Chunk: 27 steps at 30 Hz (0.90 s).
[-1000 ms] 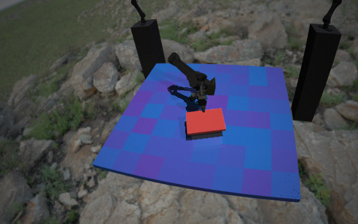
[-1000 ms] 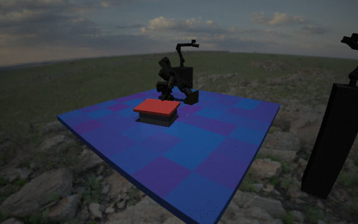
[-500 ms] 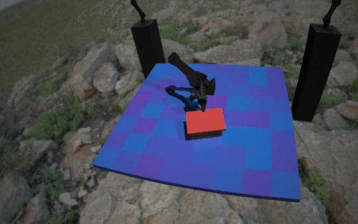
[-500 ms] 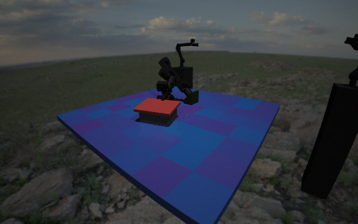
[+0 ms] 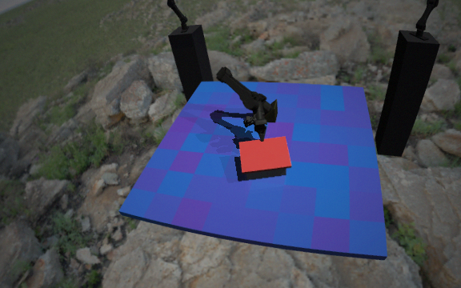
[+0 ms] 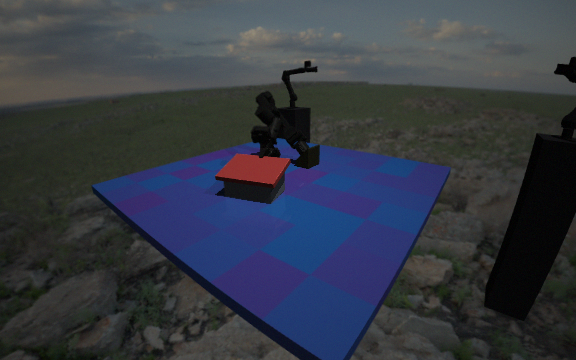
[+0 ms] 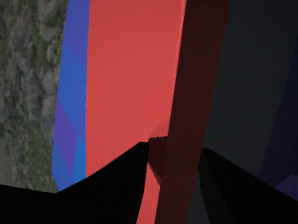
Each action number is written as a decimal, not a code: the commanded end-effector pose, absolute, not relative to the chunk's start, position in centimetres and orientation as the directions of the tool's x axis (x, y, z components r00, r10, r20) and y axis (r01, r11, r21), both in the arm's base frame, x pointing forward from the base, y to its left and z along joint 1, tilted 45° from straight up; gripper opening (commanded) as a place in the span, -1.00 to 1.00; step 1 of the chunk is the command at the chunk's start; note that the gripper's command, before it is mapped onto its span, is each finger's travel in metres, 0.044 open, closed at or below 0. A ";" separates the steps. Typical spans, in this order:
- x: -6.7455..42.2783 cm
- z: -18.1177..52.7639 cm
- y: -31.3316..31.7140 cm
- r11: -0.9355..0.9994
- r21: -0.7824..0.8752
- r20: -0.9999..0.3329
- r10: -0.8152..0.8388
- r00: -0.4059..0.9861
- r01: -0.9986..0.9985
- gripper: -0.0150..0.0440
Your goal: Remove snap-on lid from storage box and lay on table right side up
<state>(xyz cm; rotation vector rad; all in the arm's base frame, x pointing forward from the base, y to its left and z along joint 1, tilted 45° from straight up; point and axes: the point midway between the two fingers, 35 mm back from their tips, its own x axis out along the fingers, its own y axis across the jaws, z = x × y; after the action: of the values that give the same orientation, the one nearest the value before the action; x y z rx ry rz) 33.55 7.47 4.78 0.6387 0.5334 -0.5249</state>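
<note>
1. the black parallel-jaw gripper (image 5: 261, 136) is clamped on the rear edge of the flat red snap-on lid (image 5: 265, 154); the wrist view shows the lid's rim pinched between the two dark fingers.
2. the lid sits on the dark grey storage box (image 6: 253, 191), near the middle of the table, slightly toward the arm's base; it looks a touch raised at the gripped edge, though i cannot tell if the snap has let go.
3. risk: if the far edge is latched, pulling up could drag or tip the box with it.
4. risk: the grip is only on a thin rim, so the lid may slip or swing and land tilted or upside down.
5. the surface is a blue and purple chequered table top (image 5: 326, 208), flat, with room on every side of the box.
6. around it lies rocky, grassy ground, with two black pillars (image 5: 406, 92) carrying cameras.
</note>
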 end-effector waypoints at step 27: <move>34.9 7.6 10.8 0.682 0.423 -0.601 -0.283 0.748 0.597 -0.49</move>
<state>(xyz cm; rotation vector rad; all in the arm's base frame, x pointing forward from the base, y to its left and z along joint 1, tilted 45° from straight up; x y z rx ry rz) 34.64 10.15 7.01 0.6377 0.5335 -0.5266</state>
